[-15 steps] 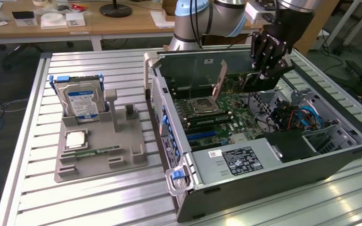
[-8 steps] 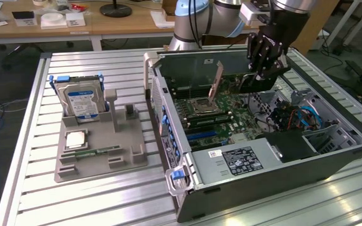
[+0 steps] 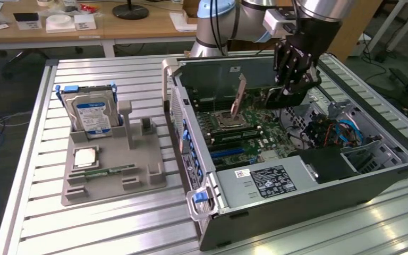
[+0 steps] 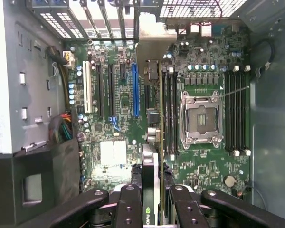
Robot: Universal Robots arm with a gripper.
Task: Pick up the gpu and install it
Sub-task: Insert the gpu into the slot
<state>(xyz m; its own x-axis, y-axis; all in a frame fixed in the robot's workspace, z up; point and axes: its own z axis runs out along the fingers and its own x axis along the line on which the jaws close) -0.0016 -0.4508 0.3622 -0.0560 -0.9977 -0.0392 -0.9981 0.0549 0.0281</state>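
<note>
The gpu [image 4: 152,142] is a thin card seen edge-on in the wrist view, with its pale metal bracket [image 4: 149,42] toward the case's rear grille. My gripper [image 4: 152,197] is shut on it, a black finger [image 4: 128,204] on each side. It lies between the blue slot [image 4: 135,90] and the memory slots, over the green motherboard [image 4: 118,123]. In the exterior view the gpu [image 3: 240,95] shows reddish-brown and stands upright inside the open computer case [image 3: 296,180], with my gripper [image 3: 283,95] at its end on the exterior view's right. Whether it sits in a slot I cannot tell.
A metal CPU socket [image 4: 200,118] lies beside the card. Left of the case in the exterior view, a grey holder [image 3: 112,175] carries a hard drive [image 3: 91,114] with a blue label, a memory stick [image 3: 108,171] and a small chip [image 3: 85,155]. A wooden desk [image 3: 133,29] stands behind.
</note>
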